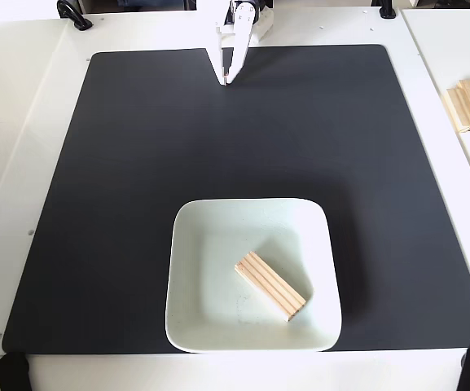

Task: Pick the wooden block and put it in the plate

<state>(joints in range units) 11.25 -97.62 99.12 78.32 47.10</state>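
One wooden block, one plate

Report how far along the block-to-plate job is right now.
Done: the wooden block lies flat inside the plate, diagonal, right of centre. In hand: nothing; the gripper is at the far edge of the black mat, jaws together and empty, well clear of the plate. Left: nothing visible for this block; the wooden slats off the mat at right sit untouched.

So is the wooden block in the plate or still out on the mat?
In. The wooden block lies flat and diagonal on the plate's floor, inside the rim. The tool sits far off at the mat's top edge.
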